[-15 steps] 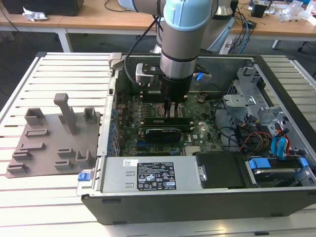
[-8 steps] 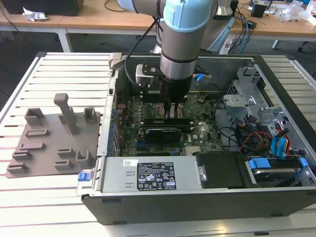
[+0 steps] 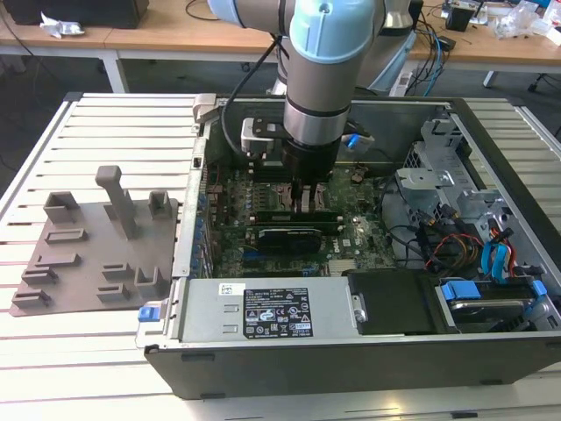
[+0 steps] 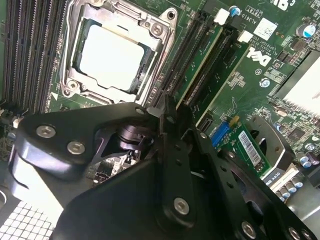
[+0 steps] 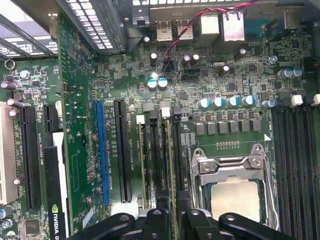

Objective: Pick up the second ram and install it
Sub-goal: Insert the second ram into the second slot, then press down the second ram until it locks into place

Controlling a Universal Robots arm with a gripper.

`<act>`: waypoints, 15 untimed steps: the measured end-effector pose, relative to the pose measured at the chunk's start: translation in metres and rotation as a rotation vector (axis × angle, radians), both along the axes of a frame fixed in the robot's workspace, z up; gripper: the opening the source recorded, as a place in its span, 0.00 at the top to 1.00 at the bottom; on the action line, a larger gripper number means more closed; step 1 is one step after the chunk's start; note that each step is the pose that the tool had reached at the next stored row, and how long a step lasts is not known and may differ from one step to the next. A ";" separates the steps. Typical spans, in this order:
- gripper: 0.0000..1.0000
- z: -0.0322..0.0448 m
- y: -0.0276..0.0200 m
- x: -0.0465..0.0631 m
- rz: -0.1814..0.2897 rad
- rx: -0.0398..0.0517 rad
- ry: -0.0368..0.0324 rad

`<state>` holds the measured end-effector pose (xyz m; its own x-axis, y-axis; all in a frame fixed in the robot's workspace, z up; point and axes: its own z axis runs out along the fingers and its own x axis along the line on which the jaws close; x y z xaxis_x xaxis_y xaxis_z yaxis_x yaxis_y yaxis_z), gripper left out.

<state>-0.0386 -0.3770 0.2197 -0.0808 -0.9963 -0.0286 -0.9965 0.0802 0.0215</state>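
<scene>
Grey plastic fixture tray (image 3: 92,250) with empty upright holders lies on the slatted white table (image 3: 131,123), at the exterior view's left, just beside the open black computer case (image 3: 351,351). Inside the case, the green motherboard (image 3: 351,250) carries the wide black card with a green edge (image 3: 285,235), lying near the board's middle. Just behind that card the black gripper (image 3: 308,200) on the blue-and-grey arm (image 3: 324,61) is down at the memory slots. In the second wrist view, the gripper's fingers (image 4: 170,115) are slightly apart, one on each side of the second ram (image 4: 200,67), a thin green stick standing upright in a black slot (image 4: 186,50) right beside the square metal-framed CPU socket (image 4: 112,52). How deep it's seated: can't tell. Drive bays and bundled cables (image 3: 473,246) fill the case at the exterior view's right.
</scene>
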 end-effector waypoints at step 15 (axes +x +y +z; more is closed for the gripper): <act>0.90 0.0451 0.0036 0.000 0.000 0.0017 -0.0030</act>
